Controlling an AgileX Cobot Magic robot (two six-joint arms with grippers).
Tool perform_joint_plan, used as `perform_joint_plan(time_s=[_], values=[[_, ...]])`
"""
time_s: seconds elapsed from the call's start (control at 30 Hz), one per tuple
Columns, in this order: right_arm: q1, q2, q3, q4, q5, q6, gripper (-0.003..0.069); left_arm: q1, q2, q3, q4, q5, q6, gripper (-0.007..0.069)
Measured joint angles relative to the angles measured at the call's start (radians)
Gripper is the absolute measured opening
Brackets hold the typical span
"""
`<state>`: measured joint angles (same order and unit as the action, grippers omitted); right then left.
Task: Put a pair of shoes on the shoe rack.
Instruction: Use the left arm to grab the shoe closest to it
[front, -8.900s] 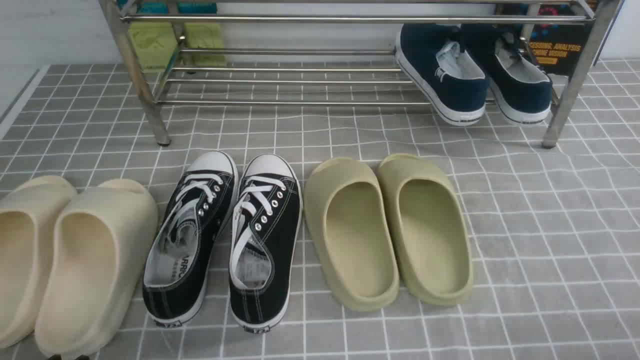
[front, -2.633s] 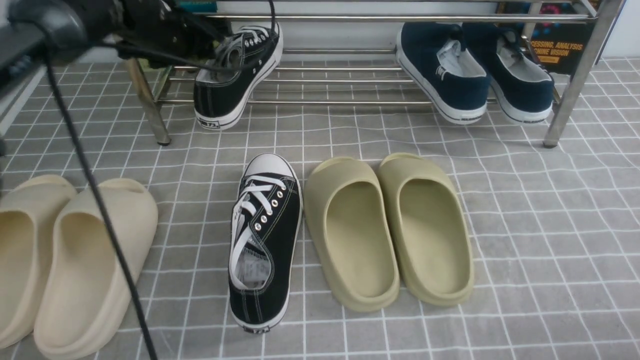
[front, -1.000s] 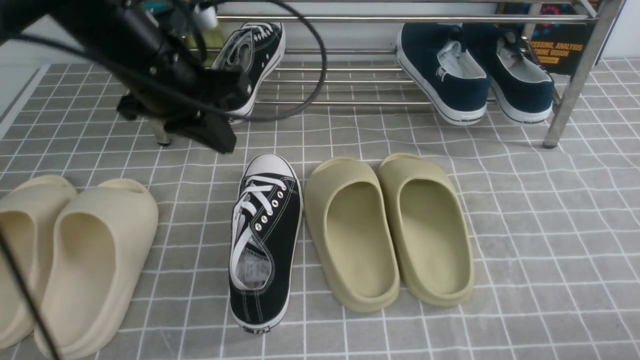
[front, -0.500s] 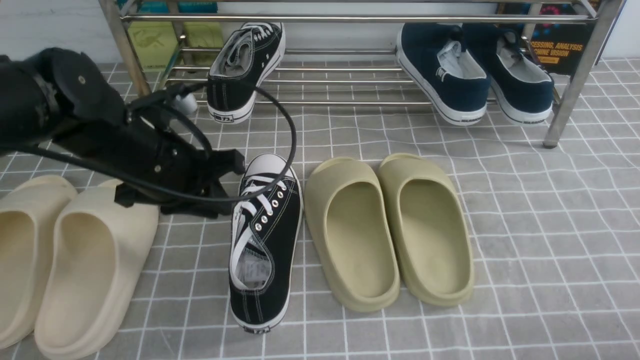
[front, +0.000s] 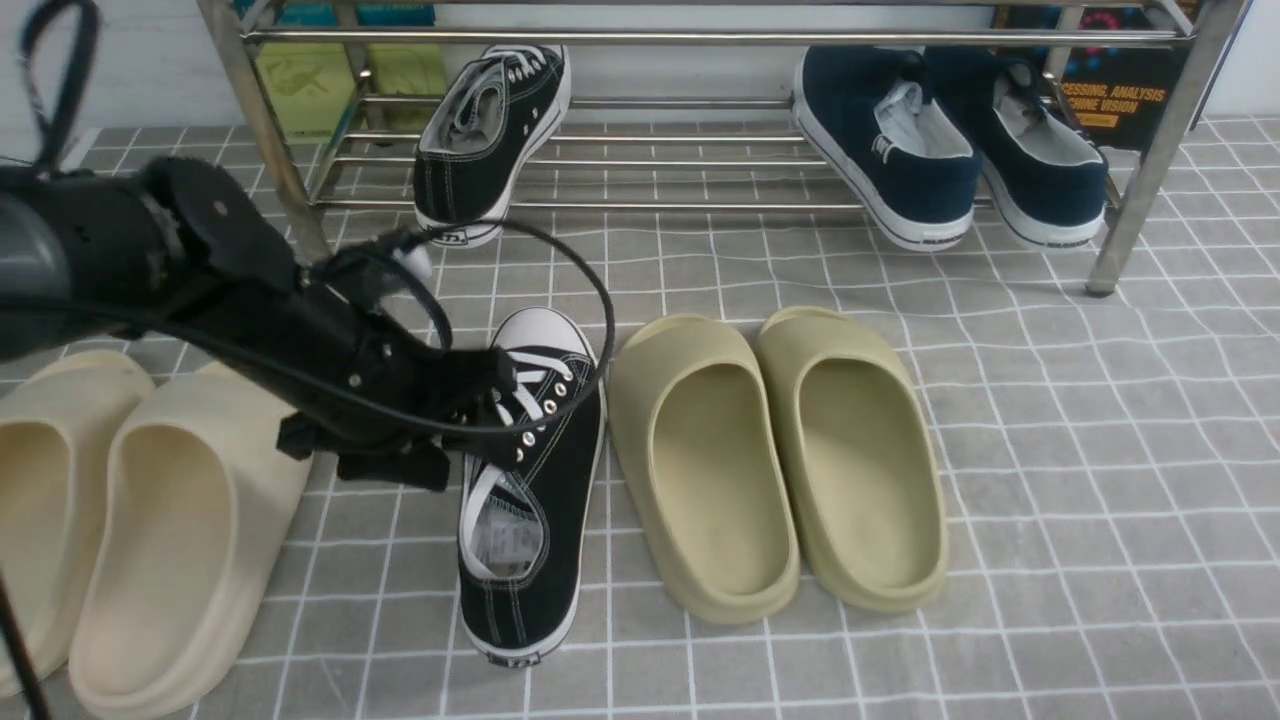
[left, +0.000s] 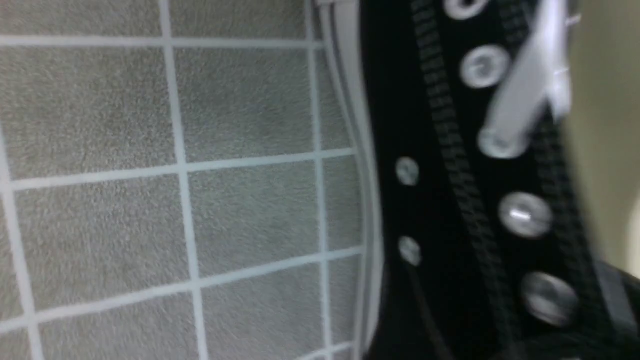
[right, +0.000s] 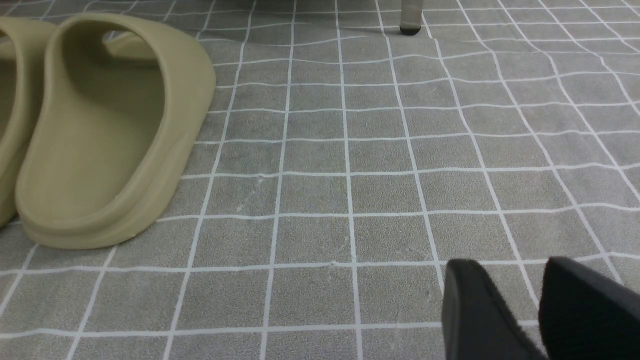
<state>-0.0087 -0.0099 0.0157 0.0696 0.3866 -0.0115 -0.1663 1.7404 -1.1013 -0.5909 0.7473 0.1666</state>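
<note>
So, we judged the task about half done: one black sneaker (front: 490, 130) lay on the lower rods of the shoe rack (front: 700, 38), well beyond the fingertips of the left gripper (front: 455, 420). The other black sneaker (front: 545, 540) stood on the floor, its laced part between the spread fingers (front: 490, 368), which were released and grasped nothing yet. The right gripper (right: 537, 305) was also spread and empty, with no sneaker near its fingers. Gripping, lifting and placing this sneaker beside its partner remained.
</note>
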Motion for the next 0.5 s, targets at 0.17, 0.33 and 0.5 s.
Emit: perform_joint_plan(time_s=[0.17,0.33,0.5], values=[[0.0,0.0,0.0,0.0,0.0,0.0,0.0239,0.0,0.066,0.0,-0.02,-0.021,0.015,0.0149],[0.0,0.0,0.0,0.0,0.0,0.0,0.0239,0.0,0.062,-0.019,-0.003,-0.002,0.017,0.0028],[0.0,0.0,0.0,0.0,0.0,0.0,0.0239,0.0,0.038,-0.166,0.023,0.128,0.002,0.0038]])
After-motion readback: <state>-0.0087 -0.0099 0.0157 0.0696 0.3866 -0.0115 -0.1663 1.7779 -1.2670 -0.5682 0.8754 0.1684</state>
